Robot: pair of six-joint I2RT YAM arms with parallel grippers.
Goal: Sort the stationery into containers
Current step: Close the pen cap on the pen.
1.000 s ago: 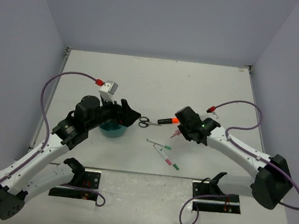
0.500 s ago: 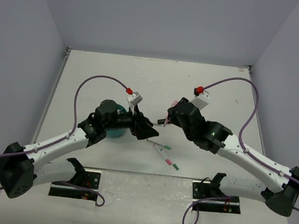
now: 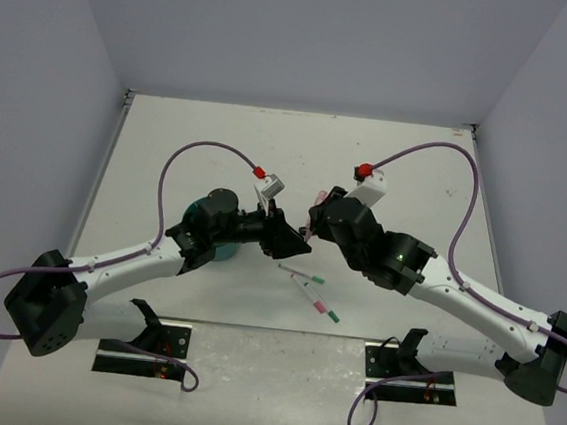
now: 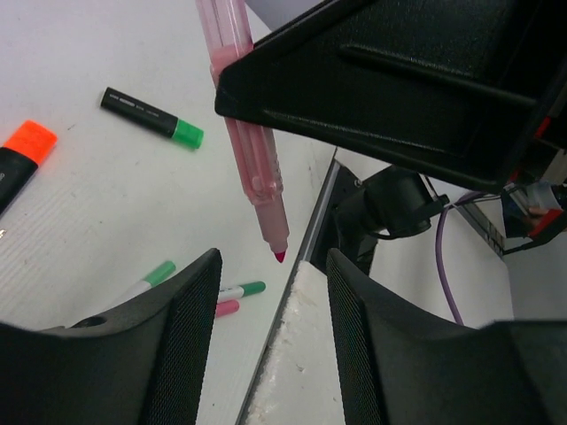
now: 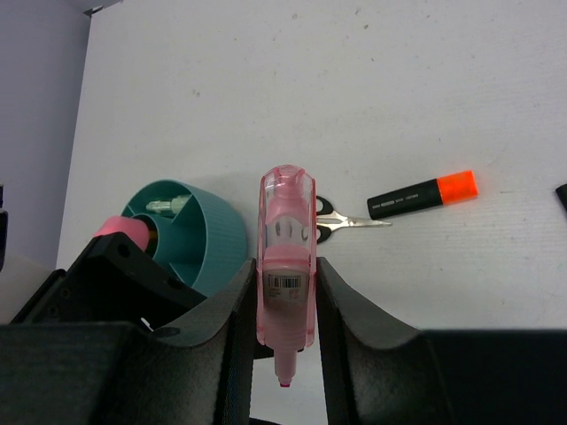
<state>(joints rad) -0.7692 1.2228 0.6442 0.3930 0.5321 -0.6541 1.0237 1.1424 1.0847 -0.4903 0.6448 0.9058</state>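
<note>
My right gripper (image 5: 285,341) is shut on the pink tube (image 5: 285,257), which hangs in the air with its tip toward the camera. Opposite it, my left gripper (image 4: 270,341) stands open with nothing between its fingers; the pink tube (image 4: 252,150) ends just ahead of the gap. In the top view both grippers meet above the table, left gripper (image 3: 296,244) and right gripper (image 3: 318,219). The teal organizer (image 5: 208,239) sits below, with items in its compartments. Scissors (image 5: 345,220) and an orange-capped highlighter (image 5: 423,195) lie beside it.
A green-capped highlighter (image 4: 151,116) and thin white pens (image 3: 303,274) with green and pink caps (image 3: 317,298) lie near the table's front edge (image 4: 310,266). My left arm covers most of the organizer (image 3: 197,208) in the top view. Grey walls enclose the table.
My left arm swung right from over the organizer to the right gripper, and its jaws narrowed. The right arm lifted the pink tube up and left to meet it.
</note>
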